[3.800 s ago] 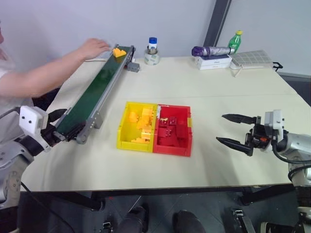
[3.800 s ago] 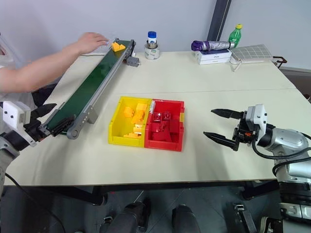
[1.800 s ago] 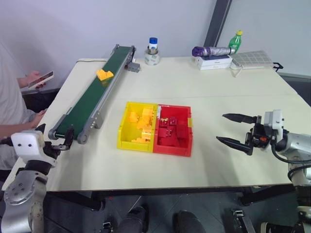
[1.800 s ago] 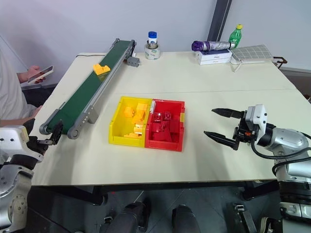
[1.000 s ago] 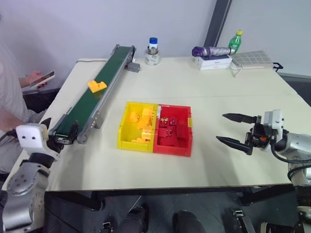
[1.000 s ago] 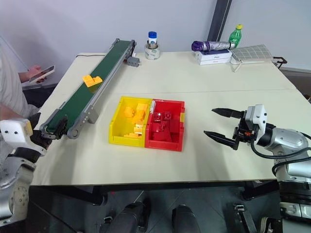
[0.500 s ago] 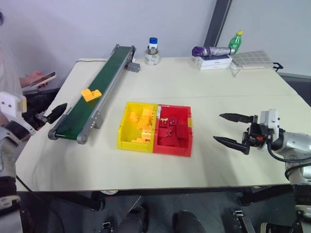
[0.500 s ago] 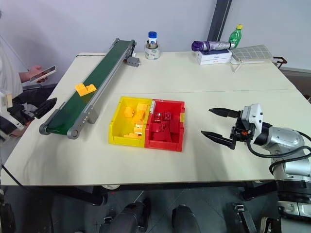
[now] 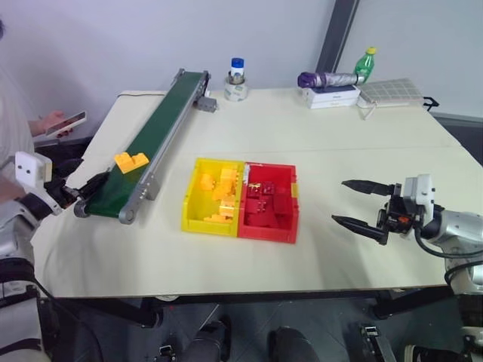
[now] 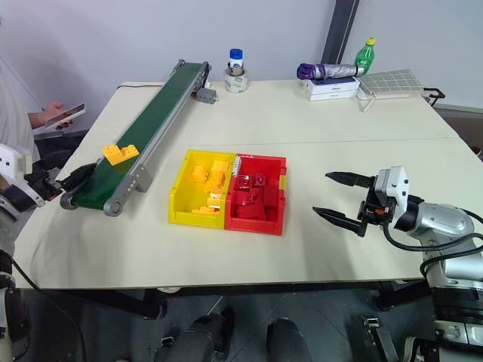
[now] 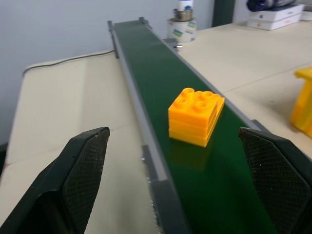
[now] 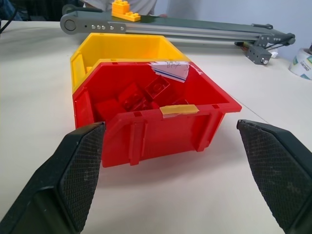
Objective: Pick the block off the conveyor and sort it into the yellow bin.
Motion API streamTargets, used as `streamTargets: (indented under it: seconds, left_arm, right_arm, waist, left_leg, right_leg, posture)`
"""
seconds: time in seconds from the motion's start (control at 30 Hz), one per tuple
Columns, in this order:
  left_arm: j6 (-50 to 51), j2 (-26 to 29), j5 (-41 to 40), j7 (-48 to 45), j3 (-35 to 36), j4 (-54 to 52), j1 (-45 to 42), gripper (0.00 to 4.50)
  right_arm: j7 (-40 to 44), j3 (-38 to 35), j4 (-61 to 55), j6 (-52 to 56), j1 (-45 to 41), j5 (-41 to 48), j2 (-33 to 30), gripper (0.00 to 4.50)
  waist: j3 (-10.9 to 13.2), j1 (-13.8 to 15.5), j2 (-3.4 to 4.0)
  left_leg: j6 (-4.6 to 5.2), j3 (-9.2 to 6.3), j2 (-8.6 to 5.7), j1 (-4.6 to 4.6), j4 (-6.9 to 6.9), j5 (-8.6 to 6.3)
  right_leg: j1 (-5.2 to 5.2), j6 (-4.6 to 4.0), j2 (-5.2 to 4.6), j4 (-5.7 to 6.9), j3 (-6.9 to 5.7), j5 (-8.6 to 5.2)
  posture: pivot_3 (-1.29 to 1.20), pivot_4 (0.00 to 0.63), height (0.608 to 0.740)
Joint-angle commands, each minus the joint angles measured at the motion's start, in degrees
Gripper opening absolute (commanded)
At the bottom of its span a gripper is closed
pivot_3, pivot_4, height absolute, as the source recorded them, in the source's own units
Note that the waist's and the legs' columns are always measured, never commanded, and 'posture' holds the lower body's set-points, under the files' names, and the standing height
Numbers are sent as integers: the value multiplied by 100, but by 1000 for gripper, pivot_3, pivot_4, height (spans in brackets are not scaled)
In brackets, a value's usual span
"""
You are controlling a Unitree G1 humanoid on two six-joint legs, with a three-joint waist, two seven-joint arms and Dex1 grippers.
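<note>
Surface: cream rectangular table (image 9: 317, 136), grey wall behind.
Block: small yellow-orange stepped plastic brick (image 9: 130, 161) on long dark green conveyor belt (image 9: 155, 133), near its lower end.
My left gripper (image 9: 93, 184): spread wide, empty, at that end.
My right gripper (image 9: 361, 206): spread, empty.

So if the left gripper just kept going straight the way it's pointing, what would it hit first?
Probably the block. The open left gripper points along the conveyor, with the block ahead between its fingers and nothing in between. Depth is hard to judge; a finger could graze the rail first.
</note>
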Motion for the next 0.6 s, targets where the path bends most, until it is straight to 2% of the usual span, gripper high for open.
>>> streamTargets:
  seconds: [0.03,0.43,0.53,0.6]
  left_arm:
    - [-24,-1,-2,-286,-96,23,-134,4462]
    - [21,-183,168,-450,-360,345,-206,4462]
    - [121,-205,135,-504,-366,257,-122,3638]
    - [171,-203,96,-524,-348,167,-67,2601]
  right_arm:
    - [-18,-140,-211,-3,-126,121,-67,4500]
    - [-40,-189,-298,47,-105,121,-105,4500]
    - [-56,-204,-315,54,-103,117,-111,4500]
    - [-67,-214,-318,63,-118,120,-119,4500]
  waist:
    - [0,-9,0]
    - [-1,-15,1]
    - [-1,-16,2]
    - [-2,-16,2]
  left_leg:
    - [0,0,0,1,0,0]
    - [0,0,0,14,0,0]
    - [0,0,0,21,0,0]
    - [0,0,0,26,0,0]
  right_leg:
    - [2,0,0,0,0,0]
    - [6,13,0,5,1,7]
    - [13,13,0,5,1,7]
    - [17,13,0,5,1,7]
  posture:
    - [0,150,740]
    - [0,150,740]
    - [0,150,740]
    - [0,150,740]
